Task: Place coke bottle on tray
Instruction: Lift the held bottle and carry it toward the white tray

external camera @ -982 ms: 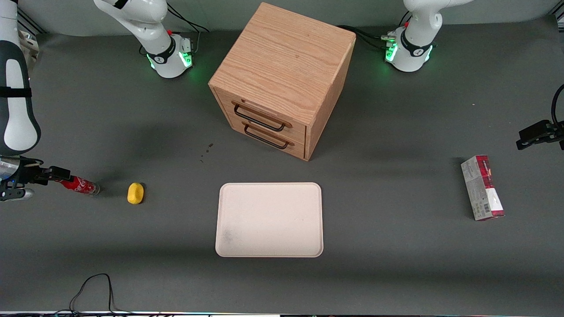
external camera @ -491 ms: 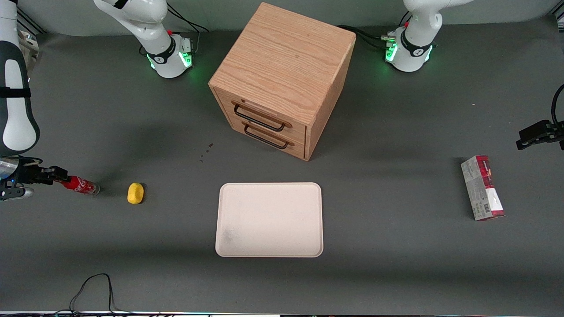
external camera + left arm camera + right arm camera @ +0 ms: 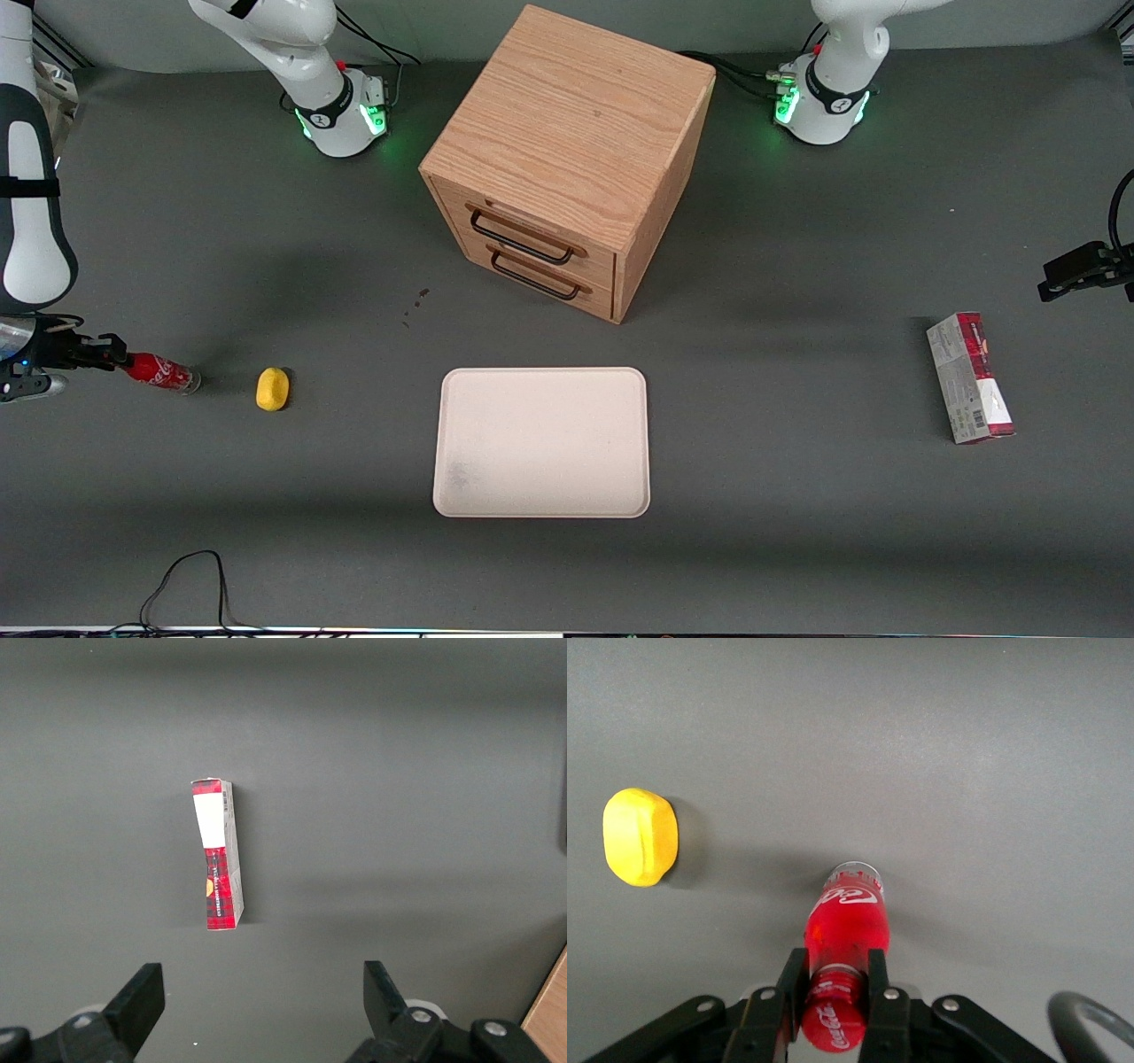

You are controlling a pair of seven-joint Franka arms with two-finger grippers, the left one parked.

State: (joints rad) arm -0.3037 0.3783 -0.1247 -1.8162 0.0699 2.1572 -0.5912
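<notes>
One large flat cream tray with rounded corners and a low rim (image 3: 541,442) sits nearest the front camera, mid-table, nothing on it. A little farther from the camera, toward the working arm's end of the table: a small yellow rounded lump (image 3: 273,389), and just beside it, apart, the slim red coke bottle with white script lettering (image 3: 159,372), standing upright on the dark grey table (image 3: 797,532). Black two-finger gripper (image 3: 106,353) is at the bottle's capped end; in the right wrist view its fingers (image 3: 877,983) are clamped on the neck just below the red cap (clear base points away from the gripper (image 3: 834,990)). Bottle (image 3: 844,935) and yellow lump (image 3: 640,836) do not touch. Toward the parked arm's end lies a red-and-grey rectangular carton (image 3: 969,377), flat on the table. Farthest back, mid-table: an oak-coloured wooden cabinet (image 3: 567,133) with two drawers, both closed, black wire handles.
</notes>
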